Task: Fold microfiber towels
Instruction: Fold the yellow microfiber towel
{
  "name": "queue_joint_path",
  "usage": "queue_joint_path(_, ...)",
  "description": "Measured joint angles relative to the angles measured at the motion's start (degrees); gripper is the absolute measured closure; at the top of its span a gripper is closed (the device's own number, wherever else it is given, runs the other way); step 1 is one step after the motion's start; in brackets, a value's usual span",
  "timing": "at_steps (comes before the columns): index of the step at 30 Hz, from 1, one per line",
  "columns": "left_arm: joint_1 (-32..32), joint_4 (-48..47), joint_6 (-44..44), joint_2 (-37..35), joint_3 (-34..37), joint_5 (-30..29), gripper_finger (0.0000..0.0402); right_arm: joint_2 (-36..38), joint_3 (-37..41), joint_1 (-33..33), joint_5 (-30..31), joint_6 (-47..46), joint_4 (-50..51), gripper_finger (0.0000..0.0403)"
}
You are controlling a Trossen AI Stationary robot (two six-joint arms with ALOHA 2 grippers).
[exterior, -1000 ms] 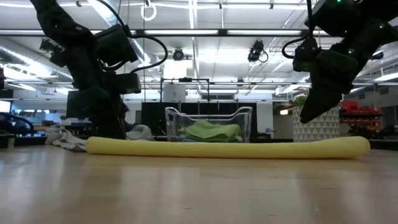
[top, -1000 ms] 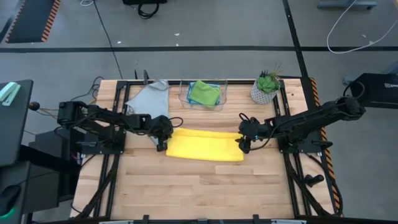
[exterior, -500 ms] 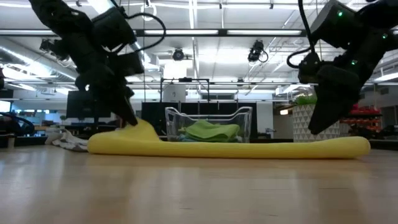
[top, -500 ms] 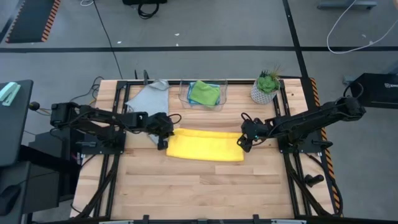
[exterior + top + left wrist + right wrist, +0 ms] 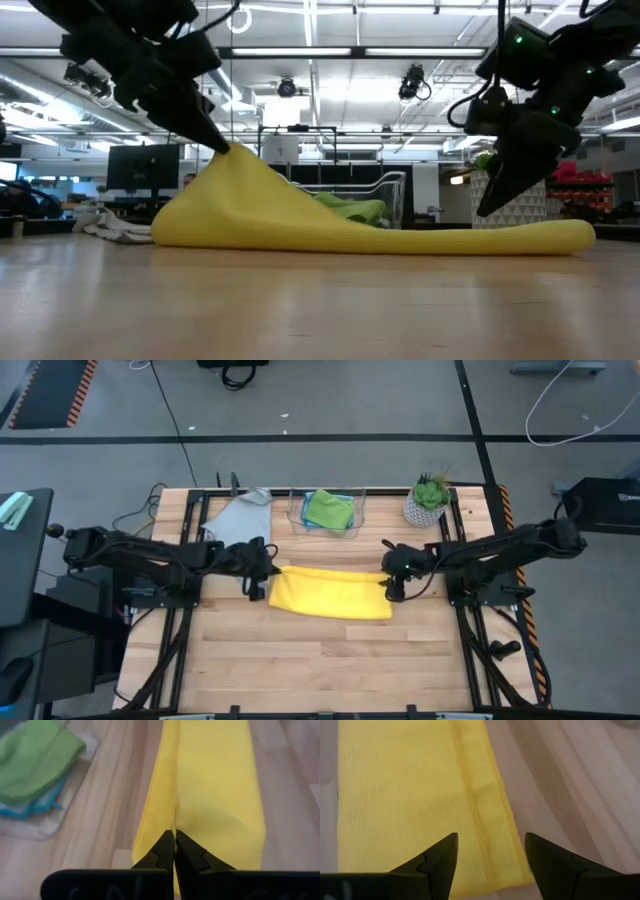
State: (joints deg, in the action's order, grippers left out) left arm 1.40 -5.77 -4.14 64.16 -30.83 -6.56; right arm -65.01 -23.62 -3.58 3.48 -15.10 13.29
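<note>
Since 1 second ago the left gripper [image 5: 222,148], pinching the yellow towel's [image 5: 330,592] left end, has lifted it mid-table, while the right gripper [image 5: 490,857] hovers spread, seemingly untouching, over the right end; next, carry left over right.

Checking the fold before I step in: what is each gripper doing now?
Left gripper: shut on the yellow towel, lifting its end.
Right gripper: open above the towel's other end, holding nothing.

One camera looks straight down on the whole worktop [image 5: 320,660]; another sits at its surface, facing level into the room. Each wrist camera looks closely past its own claw. All four share the yellow towel [image 5: 330,593].
</note>
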Motion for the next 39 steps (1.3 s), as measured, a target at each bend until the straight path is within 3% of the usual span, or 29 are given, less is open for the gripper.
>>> queue_joint_path(7, -4.9, 0.8, -1.0, -2.3, 0.0, -5.1, 0.0392, -5.1, -0.1, -3.3, -6.9, 7.9, -6.2, 0.0164)
queue_joint_path(15, -8.1, 1.1, -1.0, -3.2, 0.0, -9.2, 0.0392, -9.1, -1.6, -5.4, -15.1, 12.8, -6.2, 0.0178)
queue_joint_path(25, -8.8, 1.3, -0.7, -3.5, 0.0, -9.6, 0.0391, -12.9, -1.7, -6.1, -13.8, 13.8, -6.3, 0.0225)
queue_joint_path(39, -8.7, -0.3, 2.0, -3.5, 0.0, -10.3, 0.0396, -7.6, -1.8, -6.1, -13.8, 12.1, 0.4, 0.0321)
